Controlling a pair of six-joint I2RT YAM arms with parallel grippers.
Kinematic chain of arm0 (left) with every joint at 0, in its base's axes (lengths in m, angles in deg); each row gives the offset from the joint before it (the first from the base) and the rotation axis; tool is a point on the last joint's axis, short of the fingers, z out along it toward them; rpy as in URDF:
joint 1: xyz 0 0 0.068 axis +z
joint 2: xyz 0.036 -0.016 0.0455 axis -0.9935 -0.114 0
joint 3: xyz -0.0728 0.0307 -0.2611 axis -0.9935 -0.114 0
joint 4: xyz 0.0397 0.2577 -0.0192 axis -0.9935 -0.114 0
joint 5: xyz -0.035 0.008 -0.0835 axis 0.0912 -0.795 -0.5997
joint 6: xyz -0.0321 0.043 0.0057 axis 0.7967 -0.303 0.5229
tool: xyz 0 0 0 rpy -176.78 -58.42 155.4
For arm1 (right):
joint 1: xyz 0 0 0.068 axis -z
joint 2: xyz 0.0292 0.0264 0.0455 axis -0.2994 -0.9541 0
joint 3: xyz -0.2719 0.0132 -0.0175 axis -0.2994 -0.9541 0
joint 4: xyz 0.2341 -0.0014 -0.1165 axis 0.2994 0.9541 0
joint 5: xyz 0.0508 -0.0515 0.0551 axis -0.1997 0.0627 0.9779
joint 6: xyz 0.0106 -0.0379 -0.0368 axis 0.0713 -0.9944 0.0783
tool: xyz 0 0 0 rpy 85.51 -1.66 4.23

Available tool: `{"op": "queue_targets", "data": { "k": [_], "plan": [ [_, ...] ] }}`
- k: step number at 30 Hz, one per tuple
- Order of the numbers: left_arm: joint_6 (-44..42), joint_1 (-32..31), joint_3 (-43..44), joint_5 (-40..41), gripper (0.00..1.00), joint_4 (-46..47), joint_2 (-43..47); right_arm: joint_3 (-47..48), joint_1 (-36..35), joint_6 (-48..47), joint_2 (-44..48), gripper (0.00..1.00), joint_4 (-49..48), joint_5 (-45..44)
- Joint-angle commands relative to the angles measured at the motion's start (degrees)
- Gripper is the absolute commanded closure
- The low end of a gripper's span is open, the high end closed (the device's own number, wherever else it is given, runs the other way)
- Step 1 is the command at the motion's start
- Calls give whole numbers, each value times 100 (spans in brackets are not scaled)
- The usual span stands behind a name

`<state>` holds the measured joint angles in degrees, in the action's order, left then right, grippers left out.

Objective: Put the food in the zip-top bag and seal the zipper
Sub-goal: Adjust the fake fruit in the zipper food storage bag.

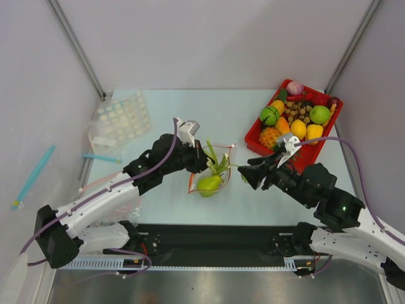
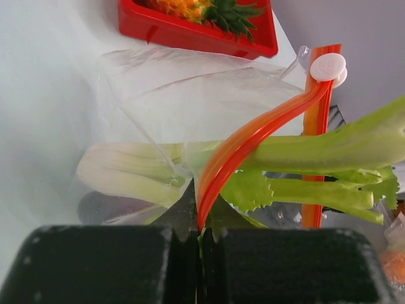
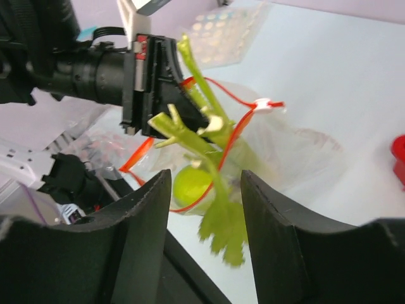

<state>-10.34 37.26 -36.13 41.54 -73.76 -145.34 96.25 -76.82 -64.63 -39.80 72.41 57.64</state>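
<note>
My left gripper [image 2: 201, 231] is shut on the red-orange zipper [image 2: 253, 136] of the clear zip-top bag [image 2: 190, 101], holding the mouth up. The leek [image 2: 126, 168] lies with its white stalk inside the bag and its green leaves sticking out of the mouth. A dark eggplant [image 2: 104, 206] shows dimly under the stalk. The green pear [image 3: 190, 187] sits low in the bag. My right gripper [image 3: 205, 180] is open just in front of the mouth; the leek's leaf tips [image 3: 221, 221] hang in the gap between its fingers, gripped by neither. From above, the bag [image 1: 221, 152] hangs between both grippers.
A red tray [image 1: 253, 142] of toy fruit stands at the back right, close behind the right gripper [image 1: 243, 174]. A clear dotted container [image 1: 123, 117] sits at the back left. Other plastic bags [image 1: 101, 158] and a blue strip [image 1: 35, 171] lie at the left.
</note>
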Motion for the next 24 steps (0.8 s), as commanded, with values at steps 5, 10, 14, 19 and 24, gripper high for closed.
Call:
{"op": "queue_targets", "data": {
  "k": [5,10,14,19,24],
  "plan": [
    [-449,-12,279,-1131,99,367,-274,-66,218,-805,23,43,44,-841],
    [-572,-48,420,-1563,98,226,-459,-610,771,-1370,261,46,-464,-211],
    [-608,-65,473,-1721,98,121,-468,-874,1403,-1458,217,43,-720,264],
    [-660,-144,491,-1634,96,-73,-126,-1190,1686,-1572,199,29,-1247,1572],
    [-748,-372,613,-1378,94,-335,-28,-1464,1817,-1783,244,14,-1722,2700]
  ]
}}
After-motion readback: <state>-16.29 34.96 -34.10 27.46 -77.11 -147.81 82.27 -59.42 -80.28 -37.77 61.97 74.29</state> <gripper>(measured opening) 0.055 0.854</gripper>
